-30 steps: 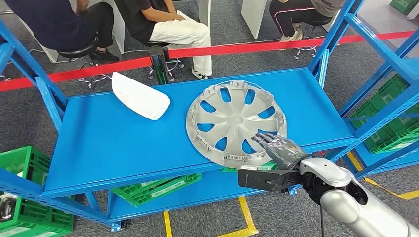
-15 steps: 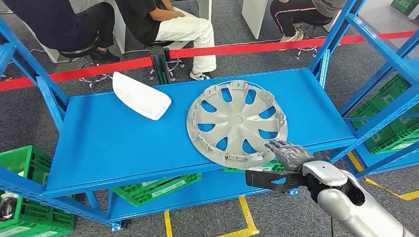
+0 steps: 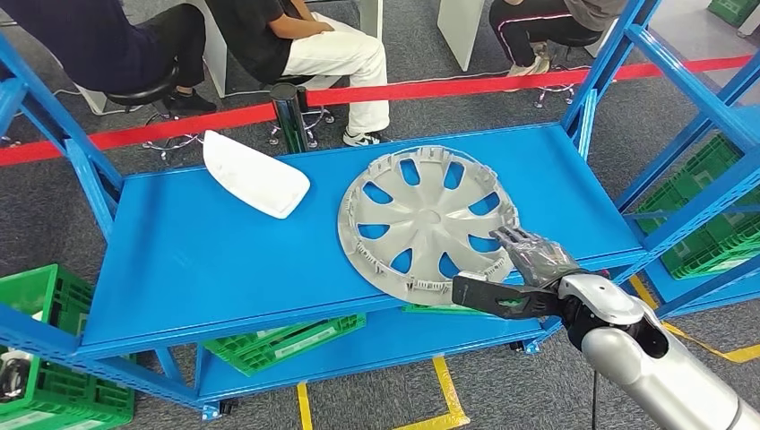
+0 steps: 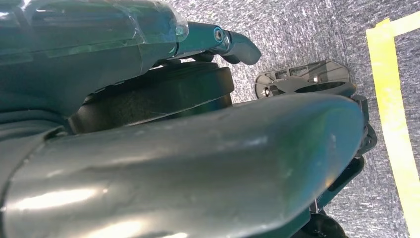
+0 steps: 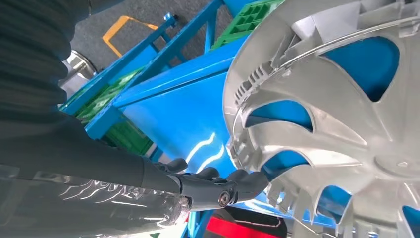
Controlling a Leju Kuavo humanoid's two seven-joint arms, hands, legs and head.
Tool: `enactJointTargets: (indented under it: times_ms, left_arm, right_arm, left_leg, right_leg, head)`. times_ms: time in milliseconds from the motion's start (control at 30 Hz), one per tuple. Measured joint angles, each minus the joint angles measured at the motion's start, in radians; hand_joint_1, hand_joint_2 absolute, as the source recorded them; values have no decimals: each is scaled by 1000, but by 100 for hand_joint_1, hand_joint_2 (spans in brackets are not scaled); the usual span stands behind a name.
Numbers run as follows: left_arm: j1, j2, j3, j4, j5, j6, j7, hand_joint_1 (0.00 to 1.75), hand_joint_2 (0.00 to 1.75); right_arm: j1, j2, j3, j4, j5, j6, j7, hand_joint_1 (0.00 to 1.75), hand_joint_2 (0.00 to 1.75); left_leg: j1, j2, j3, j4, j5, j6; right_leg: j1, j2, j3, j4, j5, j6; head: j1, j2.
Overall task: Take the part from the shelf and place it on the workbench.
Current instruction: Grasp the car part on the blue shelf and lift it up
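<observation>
A grey hubcap [image 3: 428, 219] lies flat on the blue shelf [image 3: 224, 260], its near edge overhanging the shelf's front. My right hand [image 3: 531, 269] is at the hubcap's near right rim. Its fingers [image 3: 529, 249] are spread over the rim and a black camera bracket on its wrist stretches left below. In the right wrist view the dark fingertips [image 5: 247, 181] sit right at the hubcap [image 5: 337, 124] rim, with nothing gripped. My left hand [image 4: 188, 148] hangs over the grey floor and holds nothing.
A white curved part [image 3: 254, 174] lies at the shelf's far left. Green crates sit below the shelf [image 3: 278, 339], at the left [image 3: 45, 358] and on the right rack [image 3: 717, 224]. Blue uprights [image 3: 599, 72] flank the shelf. Seated people [image 3: 296, 45] are behind a red barrier tape [image 3: 448, 87].
My right hand dipped back off the hubcap's edge, then came forward again further right along the rim. The hubcap has stayed where it was.
</observation>
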Motion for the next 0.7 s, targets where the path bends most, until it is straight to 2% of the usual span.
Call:
enactJointTargets:
  times_ms: [100,267,333,533,700]
  left_arm:
    - [0,0,0,0,1,0,0,0,0]
    - [-1,0,-1,0,3,2,8,0,0]
    - [-2,0,-3,0,3,2,11,0,0]
    - [-5,0,-12,0,-9,1,19,0,0]
    - [-7,1,-26,0,-24,-1,25,0,0]
  right_arm:
    - [-17,-10,19,0,2,-55,0,0,175]
    - [-56,-32,66,-7,86,-235,-21,0,175]
    - [-65,-38,81,-11,118,-276,-35,0,175]
    - [-108,-36,128,3,101,-245,-59,0,175]
    - [-165,1,198,90,99,-221,-95,0,175]
  left_leg:
    - [0,1,0,0,0,0]
    - [0,1,0,0,0,0]
    - [0,0,0,0,0,0]
    - [0,3,0,0,0,0]
    - [0,7,0,-1,0,0]
  right_leg:
    - [0,1,0,0,0,0]
    - [0,1,0,0,0,0]
    - [0,1,0,0,0,0]
    - [0,1,0,0,0,0]
    - [0,3,0,0,0,0]
  head:
    - [0,0]
    - [0,0]
    - [0,0]
    - [0,0]
    - [0,0]
